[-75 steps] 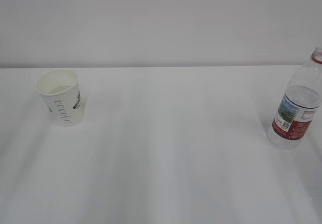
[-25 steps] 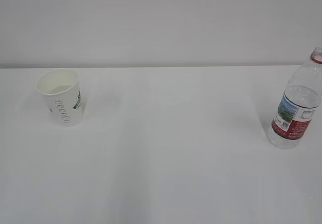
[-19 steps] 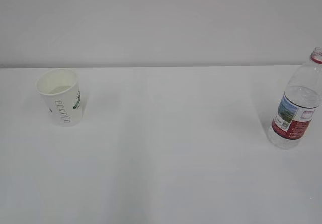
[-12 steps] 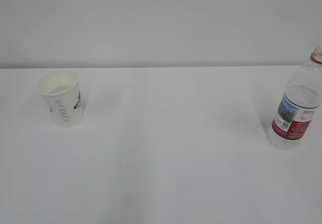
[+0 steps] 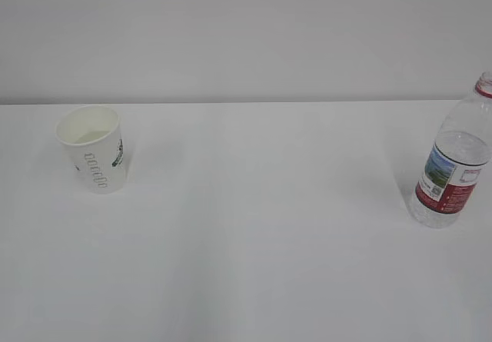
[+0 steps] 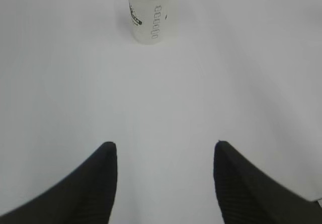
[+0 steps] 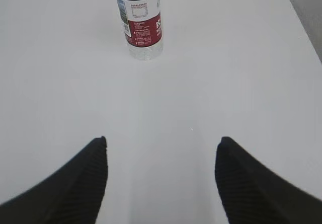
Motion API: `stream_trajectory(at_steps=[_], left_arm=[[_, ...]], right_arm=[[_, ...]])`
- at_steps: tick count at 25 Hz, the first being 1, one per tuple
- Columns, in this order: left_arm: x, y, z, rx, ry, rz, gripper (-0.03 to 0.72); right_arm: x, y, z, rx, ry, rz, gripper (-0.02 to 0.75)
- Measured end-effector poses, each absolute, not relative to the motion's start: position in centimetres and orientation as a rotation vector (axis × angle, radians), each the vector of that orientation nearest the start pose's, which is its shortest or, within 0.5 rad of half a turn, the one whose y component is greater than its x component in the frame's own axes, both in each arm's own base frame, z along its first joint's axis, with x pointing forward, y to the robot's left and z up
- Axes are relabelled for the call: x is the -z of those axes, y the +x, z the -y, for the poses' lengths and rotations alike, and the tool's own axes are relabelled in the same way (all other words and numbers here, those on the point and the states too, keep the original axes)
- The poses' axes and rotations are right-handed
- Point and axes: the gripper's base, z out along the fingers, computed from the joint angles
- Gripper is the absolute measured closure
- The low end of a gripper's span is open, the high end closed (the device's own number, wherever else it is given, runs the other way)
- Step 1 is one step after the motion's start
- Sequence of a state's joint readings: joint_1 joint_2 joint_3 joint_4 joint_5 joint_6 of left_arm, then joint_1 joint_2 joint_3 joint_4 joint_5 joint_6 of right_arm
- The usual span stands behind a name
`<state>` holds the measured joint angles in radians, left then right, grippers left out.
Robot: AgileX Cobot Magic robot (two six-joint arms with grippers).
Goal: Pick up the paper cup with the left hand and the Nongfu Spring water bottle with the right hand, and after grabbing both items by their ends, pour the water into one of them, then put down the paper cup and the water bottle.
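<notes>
Both pincers, left [image 6: 165, 151] and right [image 7: 162, 146], are gaping empty; white tapered paper cup [image 5: 92, 149] is standing far left, clear ribbed Nongfu Spring bottle [image 5: 455, 162] far right on the white desk [image 5: 261, 234].

We see the Nongfu Spring water bottle [image 7: 141, 25] upright on the white table [image 7: 241, 83]. Our right hand [image 7: 161, 146] hangs well short of it, jaws spread, holding nothing.

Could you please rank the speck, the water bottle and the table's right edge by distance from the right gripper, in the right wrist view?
1. Small speck, just ahead of the right gripper, slightly right.
2. Nongfu Spring water bottle, farther ahead, slightly left.
3. Table's right edge, far right; against the bottle, too close to call.
</notes>
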<state>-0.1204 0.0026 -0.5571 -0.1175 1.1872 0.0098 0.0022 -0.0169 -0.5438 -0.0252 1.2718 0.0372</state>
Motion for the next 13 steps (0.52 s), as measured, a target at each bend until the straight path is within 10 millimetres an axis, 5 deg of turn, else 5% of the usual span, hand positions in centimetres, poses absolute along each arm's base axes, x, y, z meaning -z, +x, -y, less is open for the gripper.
stream_trajectory(at_steps=[13], left_arm=[[-27.95,-1.04,0.84,0.208,0.147,-2.071,0.246]], right_arm=[[-26.97,-1.30,0.28,0.017,0.042,-2.132,0.233]])
